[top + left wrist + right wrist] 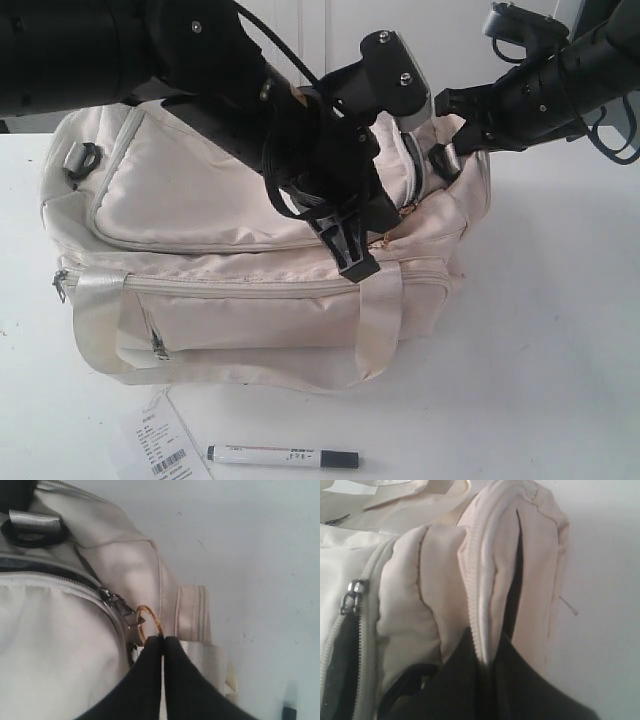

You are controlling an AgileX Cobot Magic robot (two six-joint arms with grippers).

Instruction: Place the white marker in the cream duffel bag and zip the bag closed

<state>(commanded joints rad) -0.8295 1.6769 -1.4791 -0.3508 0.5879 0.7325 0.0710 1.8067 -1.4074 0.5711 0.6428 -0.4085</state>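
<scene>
**Both pincers on the bag, marker out on the bench**

We see the cream duffel bag (250, 200) sitting on the white bench (560, 350), its long front pocket facing the near edge. The white marker (283, 458) lies flat on the bench on the near side of the bag, apart from it, its longer dark end pointing right. A printed paper tag (160, 445) lies just left of the marker.

Our left pincer (163, 639) is pinched tight on the gold ring pull (149, 622) of a zip slider, toward the right of the bag's top. Our right pincer (487, 655) is clamped on a bunched fold of fabric and zip tape at the bag's right end. Near that fold we see a metal slider (352, 594), with a dark gap in the zip running from it.
</scene>
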